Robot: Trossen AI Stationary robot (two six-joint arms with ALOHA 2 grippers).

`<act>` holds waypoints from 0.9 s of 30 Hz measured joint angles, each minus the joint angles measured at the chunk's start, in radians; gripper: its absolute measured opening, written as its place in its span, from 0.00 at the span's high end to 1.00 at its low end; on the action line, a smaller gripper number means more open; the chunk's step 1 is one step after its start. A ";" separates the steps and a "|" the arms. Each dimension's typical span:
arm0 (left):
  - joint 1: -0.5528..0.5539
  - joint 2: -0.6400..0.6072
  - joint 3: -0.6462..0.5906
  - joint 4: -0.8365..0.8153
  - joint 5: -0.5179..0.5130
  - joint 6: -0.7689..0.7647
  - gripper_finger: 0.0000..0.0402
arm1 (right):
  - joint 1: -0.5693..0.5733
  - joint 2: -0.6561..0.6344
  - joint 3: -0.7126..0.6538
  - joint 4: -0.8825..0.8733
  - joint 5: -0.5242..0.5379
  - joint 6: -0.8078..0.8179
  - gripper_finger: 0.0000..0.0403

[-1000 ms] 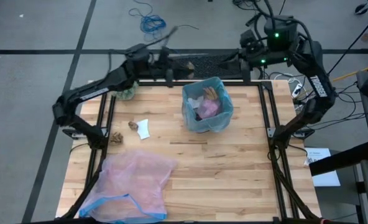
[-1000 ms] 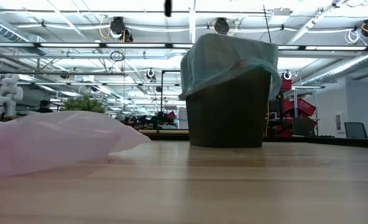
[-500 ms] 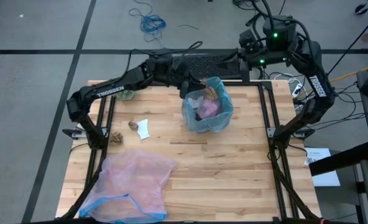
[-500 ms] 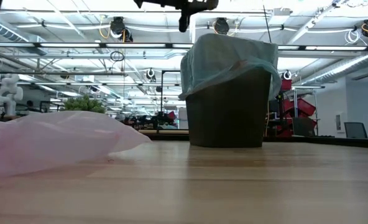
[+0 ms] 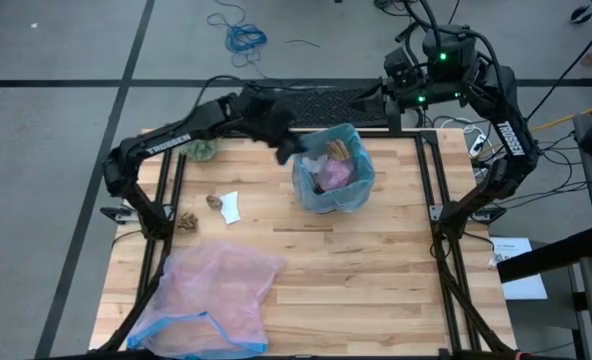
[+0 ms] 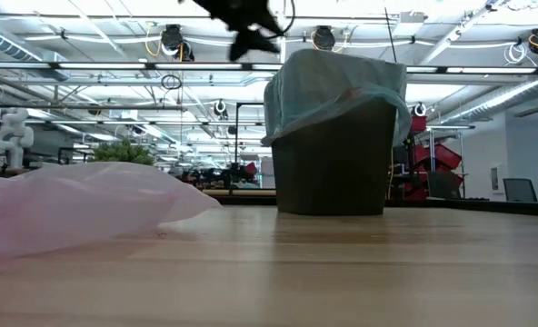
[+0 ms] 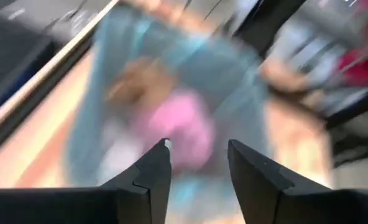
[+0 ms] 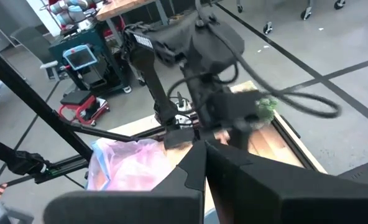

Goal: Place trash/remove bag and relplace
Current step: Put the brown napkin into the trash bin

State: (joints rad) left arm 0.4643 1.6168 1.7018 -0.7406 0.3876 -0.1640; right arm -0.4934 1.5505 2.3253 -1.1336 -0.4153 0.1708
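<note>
The brown bin (image 6: 331, 163) stands at the far middle of the table, lined with the light-blue bag (image 5: 333, 192). Inside lies trash: a pink wad (image 5: 336, 174), a brown scrap (image 5: 338, 148) and white paper (image 5: 314, 161). More trash lies on the table to the left: a white paper (image 5: 231, 208) and two brown scraps (image 5: 214, 200) (image 5: 187, 221). My left gripper (image 7: 197, 155) hovers open above the bin's left rim (image 5: 286, 147), slanting down toward the bin, nothing between its fingers. My right gripper (image 8: 204, 152) is shut and held high at the far right.
A translucent pink bag (image 5: 211, 295) with a blue rim lies spread at the near left. A fuzzy green ball (image 5: 204, 151) sits at the far left edge. Black frame rails (image 5: 438, 215) run along the table's sides.
My left gripper has come down and tipped its fingers downward toward the bin's opening. The bin, the bag and the scraps on the table have stayed where they were.
</note>
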 joint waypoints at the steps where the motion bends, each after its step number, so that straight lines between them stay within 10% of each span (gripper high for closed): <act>1: -0.004 -0.010 0.026 -0.102 -0.054 0.043 0.64 | 0.000 0.000 0.000 0.000 0.000 -0.004 1.00; 5: -0.023 -0.034 0.104 -0.427 -0.270 0.101 0.71 | 0.000 0.000 0.000 -0.002 -0.001 -0.036 1.00; 13: -0.049 -0.056 0.069 -0.803 -0.292 -0.122 0.74 | 0.000 0.000 0.000 -0.002 -0.001 -0.060 1.00; 27: -0.131 -0.156 -0.447 -0.702 -0.330 -0.232 0.74 | 0.000 0.000 0.000 -0.004 -0.001 -0.083 1.00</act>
State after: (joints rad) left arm 0.3331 1.4612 1.2544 -1.4422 0.0574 -0.3962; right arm -0.4934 1.5505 2.3253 -1.1378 -0.4164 0.0883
